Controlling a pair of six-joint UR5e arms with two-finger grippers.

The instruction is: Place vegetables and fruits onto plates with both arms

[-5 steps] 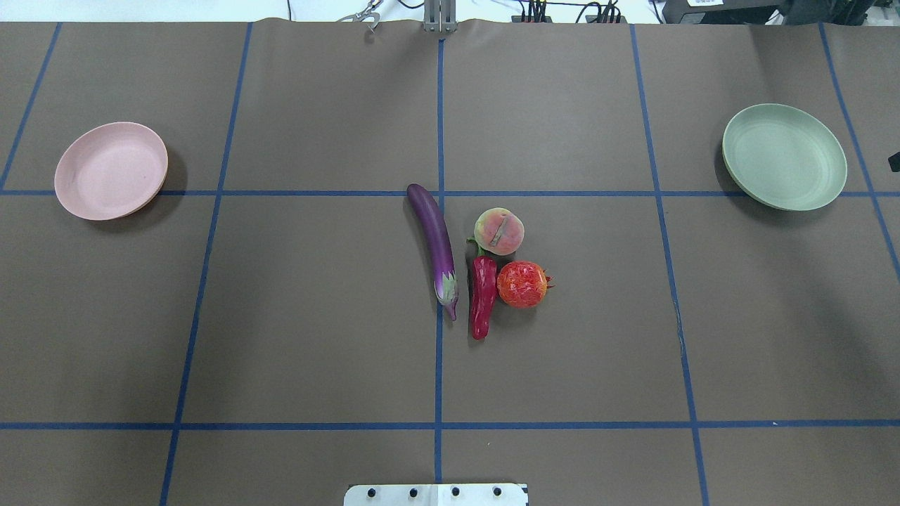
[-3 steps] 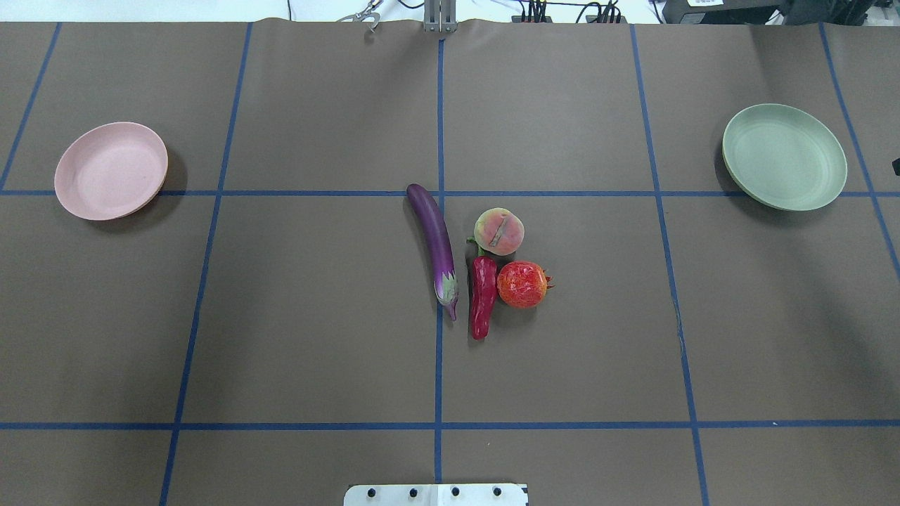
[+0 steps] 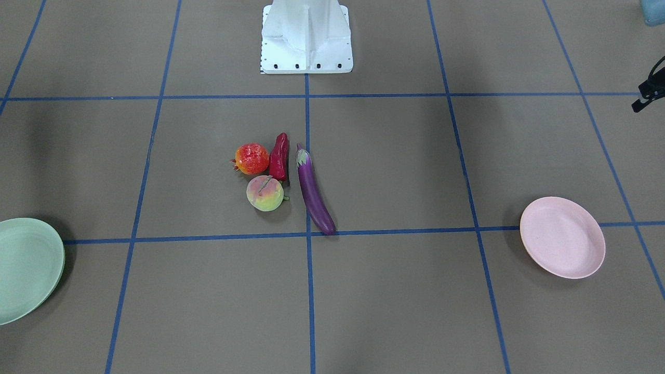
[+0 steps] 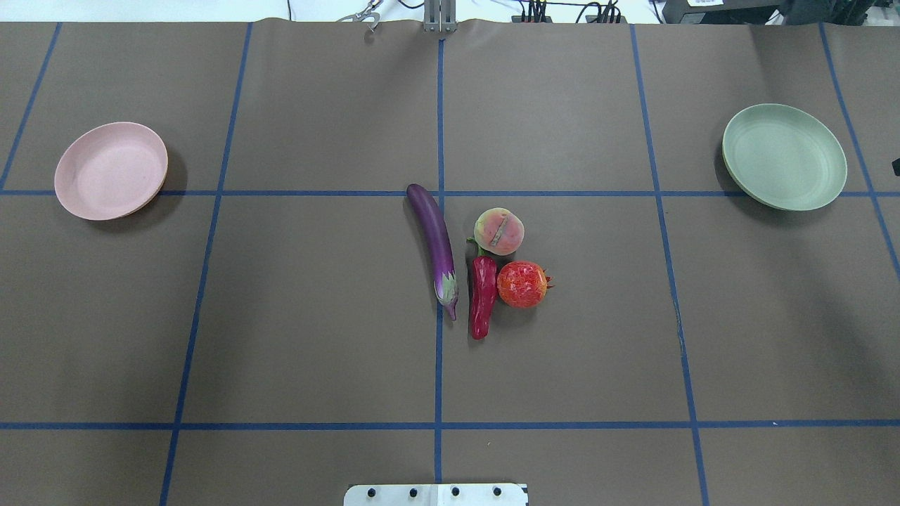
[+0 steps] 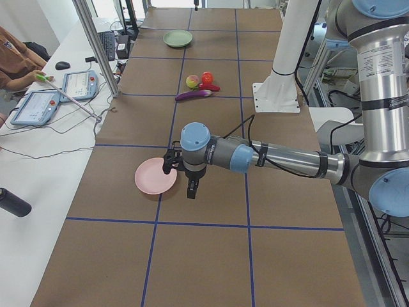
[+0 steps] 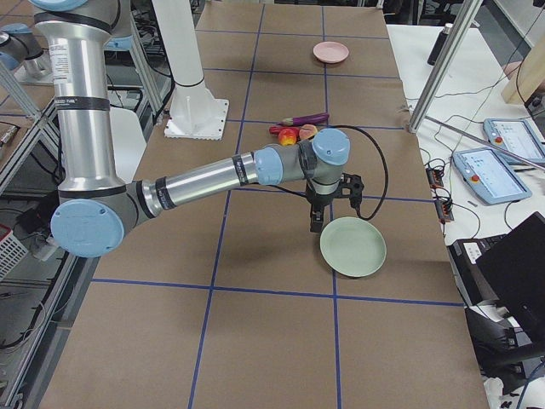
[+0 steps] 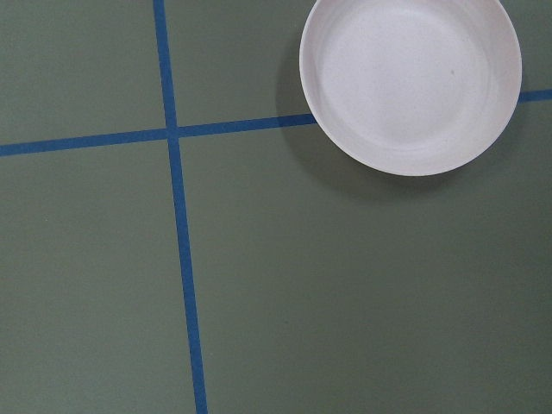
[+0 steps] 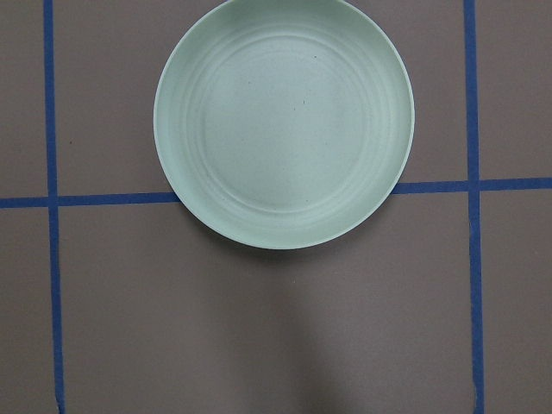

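Observation:
The purple eggplant [image 4: 434,242], red chili pepper [image 4: 482,295], peach [image 4: 498,230] and pomegranate [image 4: 522,284] lie bunched together at the table's middle. The pink plate [image 4: 111,170] sits empty at the far left, and the mint green plate [image 4: 784,156] sits empty at the far right. My left gripper [image 5: 192,190] hangs above the table beside the pink plate [image 5: 155,176]. My right gripper [image 6: 316,224] hangs by the green plate's [image 6: 352,247] near rim. Both show only in the side views, and both are open. The wrist views show no fingers.
The white pedestal base [image 3: 306,36] stands at the robot's edge of the table. Blue tape lines grid the brown table cover. Operator tablets [image 5: 54,96] and a metal post [image 5: 96,57] stand along the far edge.
A small black sliver of the right arm at the overhead view's right edge has shrunk slightly. The produce and plates have not moved.

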